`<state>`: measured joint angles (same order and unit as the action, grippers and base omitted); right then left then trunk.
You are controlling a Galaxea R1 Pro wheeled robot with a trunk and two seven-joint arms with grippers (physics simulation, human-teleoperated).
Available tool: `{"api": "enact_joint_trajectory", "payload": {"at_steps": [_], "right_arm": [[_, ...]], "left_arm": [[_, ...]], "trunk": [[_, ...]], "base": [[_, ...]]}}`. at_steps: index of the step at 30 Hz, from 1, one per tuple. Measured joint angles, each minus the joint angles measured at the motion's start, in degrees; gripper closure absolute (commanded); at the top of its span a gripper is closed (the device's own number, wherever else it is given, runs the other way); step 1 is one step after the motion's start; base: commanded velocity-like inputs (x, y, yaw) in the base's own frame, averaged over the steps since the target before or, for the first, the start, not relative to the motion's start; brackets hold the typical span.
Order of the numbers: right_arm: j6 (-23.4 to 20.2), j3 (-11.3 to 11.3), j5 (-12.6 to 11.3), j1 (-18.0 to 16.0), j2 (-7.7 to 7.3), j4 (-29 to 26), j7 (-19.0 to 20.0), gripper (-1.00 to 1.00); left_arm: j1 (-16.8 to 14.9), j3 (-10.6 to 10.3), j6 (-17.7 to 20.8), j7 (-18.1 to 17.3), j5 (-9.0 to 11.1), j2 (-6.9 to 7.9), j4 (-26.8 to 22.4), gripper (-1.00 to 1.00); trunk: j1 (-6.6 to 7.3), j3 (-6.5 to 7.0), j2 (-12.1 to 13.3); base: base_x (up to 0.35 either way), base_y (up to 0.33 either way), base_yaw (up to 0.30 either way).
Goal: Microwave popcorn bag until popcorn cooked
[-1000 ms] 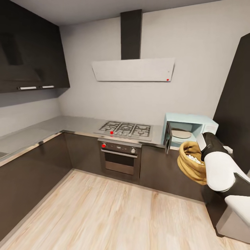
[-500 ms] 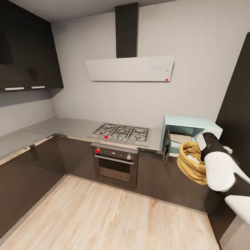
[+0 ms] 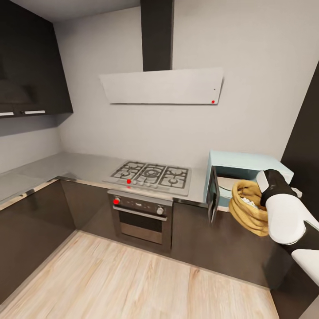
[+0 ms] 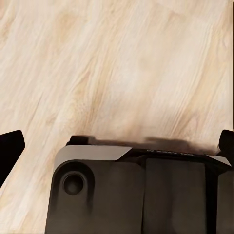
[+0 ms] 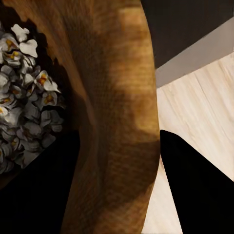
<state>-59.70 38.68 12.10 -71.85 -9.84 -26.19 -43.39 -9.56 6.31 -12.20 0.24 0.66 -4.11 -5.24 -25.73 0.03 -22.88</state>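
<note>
Kitchen bkgd, right gripper clamped on popcorn bag rim, arm raised by microwave.

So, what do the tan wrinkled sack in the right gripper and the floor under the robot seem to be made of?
The tan wrinkled sack looks like coarse woven cloth, perhaps burlap: the right wrist view shows a fine weave and soft folds, matte. The pale floor looks like light wood planks or a wood-look laminate: long grain streaks and plank seams, low sheen. Being a render, neither can be told for sure.

The popcorn bag is coarse woven tan cloth, the worktop smooth matt grey steel over glossy dark cabinets, the floor pale grained wood.
</note>
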Motion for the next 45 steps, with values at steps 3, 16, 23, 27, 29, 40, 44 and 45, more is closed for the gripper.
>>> {"api": "enact_joint_trajectory", "payload": {"at_steps": [3,16,23,27,29,40,44,45], "right_arm": [[0.01,0.03,-0.04,0.0,-0.03,0.01,0.25,1.0],[-0.03,-0.4,0.65,0.27,-2.16,0.1,4.79,1.0],[2.64,-0.47,0.77,1.18,-2.23,0.09,4.76,1.0],[3.38,-0.54,0.75,1.23,-2.19,0.16,4.31,1.0],[3.46,-0.56,0.78,1.23,-2.16,0.18,4.15,1.0],[3.48,-0.75,0.78,1.23,-2.12,0.28,3.88,1.0],[3.49,-0.75,0.77,1.23,-2.14,0.28,3.88,1.0],[3.49,-0.75,0.77,1.23,-2.15,0.28,3.88,1.0]], "left_arm": [[0.0,0.0,0.0,0.0,-0.01,0.0,0.0,-1.0],[0.01,0.01,0.0,0.0,-0.02,0.0,0.0,-1.0],[0.0,0.01,0.0,0.0,0.04,0.0,0.0,-1.0],[0.01,0.01,0.0,0.0,-0.01,0.03,0.0,-1.0],[0.03,0.01,0.0,0.0,-0.01,0.04,0.0,-1.0],[0.03,0.03,0.0,0.0,-0.01,0.09,0.0,-1.0],[0.01,0.03,0.0,0.0,0.0,0.09,0.0,-1.0],[0.0,0.06,0.0,0.0,0.02,0.09,0.0,-1.0]], "trunk": [[0.0,0.0,0.0],[-0.03,0.0,0.01],[-0.03,0.0,0.01],[-0.02,0.0,0.01],[-0.03,0.0,0.01],[0.0,0.0,0.0],[-0.03,0.0,0.01],[-0.03,0.0,0.01]], "base": [[0.273,-0.079,0.0],[0.016,-0.004,0.0],[0.019,-0.002,0.0],[0.176,-0.038,0.0],[0.035,-0.007,0.0],[0.127,-0.01,0.0],[0.048,-0.001,0.0],[0.019,0.0,0.0]]}}
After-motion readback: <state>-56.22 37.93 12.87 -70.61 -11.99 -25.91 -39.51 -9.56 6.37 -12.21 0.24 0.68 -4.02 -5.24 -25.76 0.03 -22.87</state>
